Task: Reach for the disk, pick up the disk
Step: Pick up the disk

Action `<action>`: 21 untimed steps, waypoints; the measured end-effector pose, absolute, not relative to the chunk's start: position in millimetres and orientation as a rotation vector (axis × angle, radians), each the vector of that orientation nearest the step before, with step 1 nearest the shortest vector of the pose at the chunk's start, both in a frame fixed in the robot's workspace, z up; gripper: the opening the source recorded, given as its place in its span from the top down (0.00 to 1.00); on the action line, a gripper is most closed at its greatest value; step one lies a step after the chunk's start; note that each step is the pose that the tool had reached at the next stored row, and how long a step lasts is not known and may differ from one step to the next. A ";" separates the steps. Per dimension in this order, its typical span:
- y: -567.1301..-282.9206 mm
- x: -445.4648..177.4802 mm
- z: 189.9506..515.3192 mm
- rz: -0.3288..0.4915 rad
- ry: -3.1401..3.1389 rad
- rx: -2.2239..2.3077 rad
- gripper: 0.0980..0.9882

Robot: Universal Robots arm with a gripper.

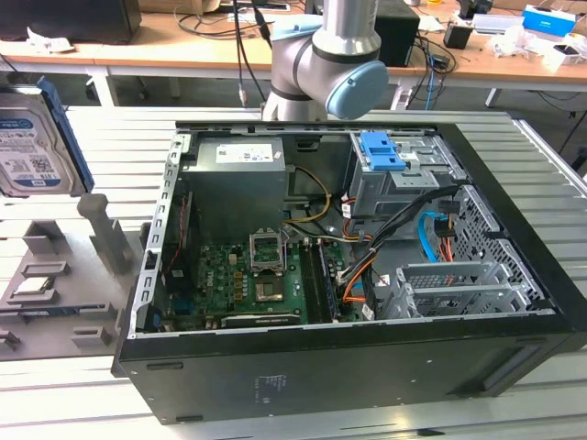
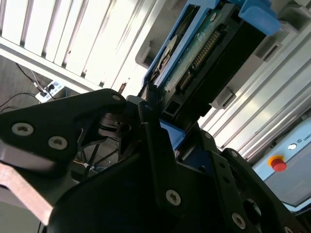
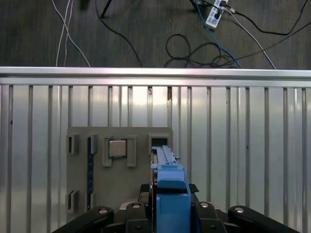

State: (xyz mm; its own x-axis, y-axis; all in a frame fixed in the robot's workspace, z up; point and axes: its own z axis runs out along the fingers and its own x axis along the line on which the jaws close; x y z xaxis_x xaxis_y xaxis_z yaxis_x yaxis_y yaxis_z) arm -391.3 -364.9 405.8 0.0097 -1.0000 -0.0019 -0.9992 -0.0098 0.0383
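The disk (image 1: 32,137) bears a white-and-blue barcode label, its print too small to read.

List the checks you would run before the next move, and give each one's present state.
1. Gripper at the disk: ok. In the first wrist view the disk's blue rail runs through the gripper.
2. Grip closed on the disk: ok.
3. Disk lifted free of the gray fixture: ok.
4. Disk on edge, not lying flat: ok in the exterior view.
5. Disk apart from the computer case: ok. It is off to the exterior view's left.
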 end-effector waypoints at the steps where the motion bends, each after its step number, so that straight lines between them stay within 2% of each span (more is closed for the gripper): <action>1: -364.9 -391.3 408.3 -0.044 -2.192 2.214 0.70; 21: -364.9 -390.9 455.9 -0.044 -2.192 2.214 0.70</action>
